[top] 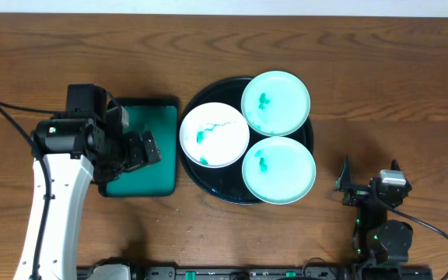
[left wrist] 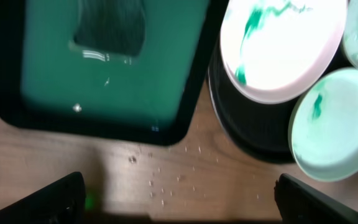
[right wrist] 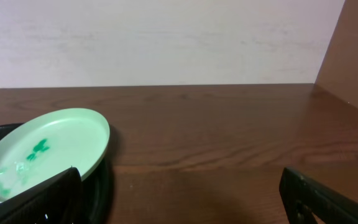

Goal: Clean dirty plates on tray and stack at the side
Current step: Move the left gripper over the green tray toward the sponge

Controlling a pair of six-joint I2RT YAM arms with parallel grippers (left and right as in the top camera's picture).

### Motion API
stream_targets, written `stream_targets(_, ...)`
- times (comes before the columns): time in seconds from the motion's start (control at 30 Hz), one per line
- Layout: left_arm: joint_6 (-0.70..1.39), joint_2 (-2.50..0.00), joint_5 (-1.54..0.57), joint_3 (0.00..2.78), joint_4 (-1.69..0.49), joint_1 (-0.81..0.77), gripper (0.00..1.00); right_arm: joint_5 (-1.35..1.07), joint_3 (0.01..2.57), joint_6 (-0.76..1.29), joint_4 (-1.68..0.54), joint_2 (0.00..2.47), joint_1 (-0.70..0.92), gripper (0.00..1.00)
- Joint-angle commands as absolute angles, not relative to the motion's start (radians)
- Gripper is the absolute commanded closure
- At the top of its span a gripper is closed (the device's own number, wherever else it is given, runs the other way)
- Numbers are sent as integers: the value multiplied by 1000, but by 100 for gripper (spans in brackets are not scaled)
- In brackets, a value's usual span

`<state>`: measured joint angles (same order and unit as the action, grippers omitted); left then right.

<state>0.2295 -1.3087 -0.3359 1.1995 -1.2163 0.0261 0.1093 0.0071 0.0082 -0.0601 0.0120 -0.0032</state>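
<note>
The black tray [top: 216, 183] holds three smeared plates: a white plate [top: 214, 134] at its left, a mint plate [top: 276, 103] at the back and a mint plate [top: 279, 169] at the front. My left gripper [top: 148, 149] is open and empty over the green sponge tray, left of the black tray. The left wrist view shows its open fingers [left wrist: 182, 205] above bare wood, with the white plate [left wrist: 284, 43], a mint plate [left wrist: 334, 124] and the black tray [left wrist: 247, 127]. My right gripper [top: 369, 183] is open and empty, right of the tray. Its wrist view shows the open fingers [right wrist: 182, 205], a mint plate [right wrist: 48, 152] and the tray rim [right wrist: 101, 183].
The green rectangular sponge tray [top: 142, 183] lies left of the black tray; in the left wrist view [left wrist: 104, 74] it holds a dark pad [left wrist: 110, 28]. Small droplets or crumbs [left wrist: 160, 180] dot the wood near it. Bare wood lies right of the black tray [right wrist: 229, 137].
</note>
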Motion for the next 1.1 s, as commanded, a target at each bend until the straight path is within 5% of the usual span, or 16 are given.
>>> stream_targets(0.0, 231, -1313, -359, 1195, -1230, 31, 2, 119, 6, 22, -64, 6, -1, 1)
stream_targets(0.47, 231, -1313, -355, 1195, -1230, 31, 2, 136, 6, 16, -16, 6, -1, 1)
stream_targets(0.77, 231, -1313, -355, 1195, -1222, 31, 2, -253, 76, 117, 123, 41, -1, 1)
stream_targets(1.07, 231, -1313, -355, 1195, -1222, 31, 2, -445, 452, 123, -44, 527, -1, 1)
